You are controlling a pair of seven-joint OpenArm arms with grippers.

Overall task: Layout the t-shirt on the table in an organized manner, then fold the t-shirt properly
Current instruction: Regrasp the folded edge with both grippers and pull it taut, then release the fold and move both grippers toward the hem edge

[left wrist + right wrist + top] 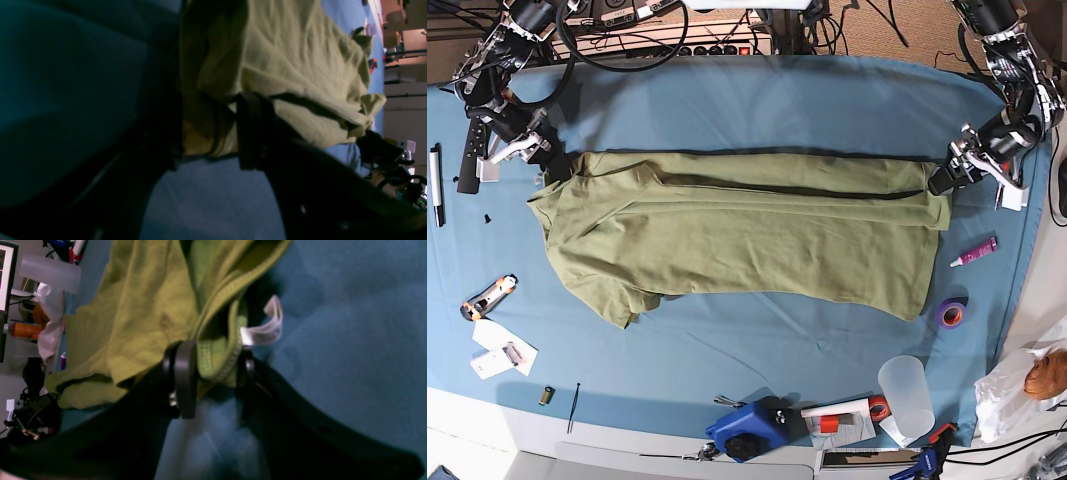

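Observation:
The olive-green t-shirt (737, 230) lies spread lengthwise across the teal table (757, 100), its far edge stretched between my two grippers. In the base view my left gripper (942, 177) is at the shirt's right end, my right gripper (554, 160) at its left end. The left wrist view shows my left gripper (213, 133) closing on a bunched fold of the t-shirt (283, 53). In the right wrist view my right gripper (215, 373) is closing on a stitched hem of the t-shirt (143, 313), with a white label (267, 331) sticking out beside it.
A purple tape roll (949, 314) and a pink marker (975, 251) lie right of the shirt, and a clear cup lies in front of it. A blue tool (747, 430) sits at the front edge. A black remote (472, 150), a pen (437, 185), a utility knife (489, 296) and papers (497, 348) are on the left.

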